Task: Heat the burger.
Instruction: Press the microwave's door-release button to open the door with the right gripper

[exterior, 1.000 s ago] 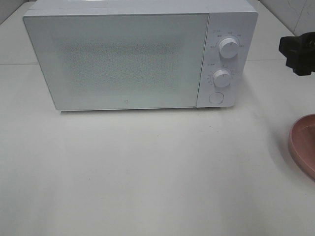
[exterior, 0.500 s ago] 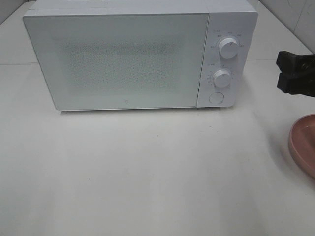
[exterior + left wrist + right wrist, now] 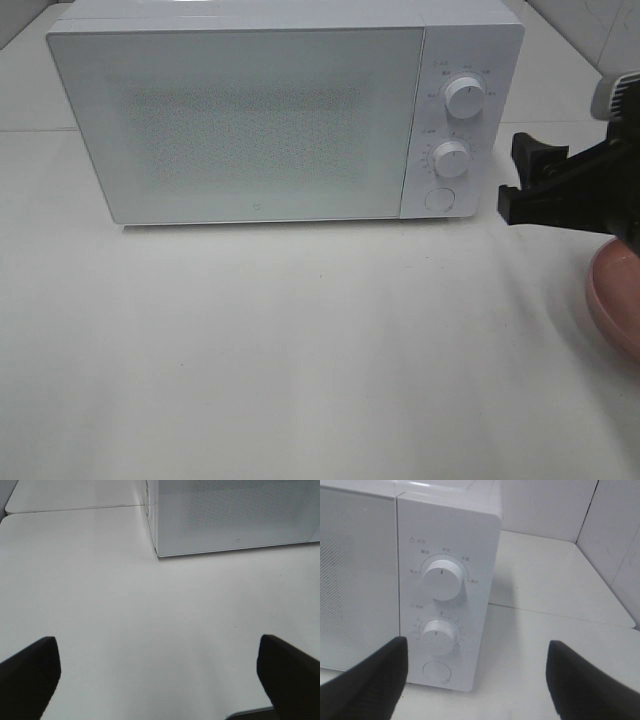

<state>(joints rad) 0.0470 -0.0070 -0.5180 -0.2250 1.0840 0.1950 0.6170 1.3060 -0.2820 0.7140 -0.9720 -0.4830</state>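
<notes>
Burger unseen, its heading untellable; right gripper gapes empty beside the microwave, left gripper likewise wide, empty.

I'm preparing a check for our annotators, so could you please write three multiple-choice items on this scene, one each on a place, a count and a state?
1. Where does the pink plate lie relative to the microwave?
A. on top of it
B. off to its right, nearer the camera
C. in front of its door

2. How many dial knobs does the microwave carry?
A. one
B. two
C. four

3. How do the right gripper's jaws stand?
A. shut on a knob
B. shut on the plate
C. apart, holding nothing

Answers:
1 B: the high view shows the plate at its right border, below the microwave.
2 B: one knob sits above the other.
3 C: the right wrist view shows a wide empty gap.
</notes>
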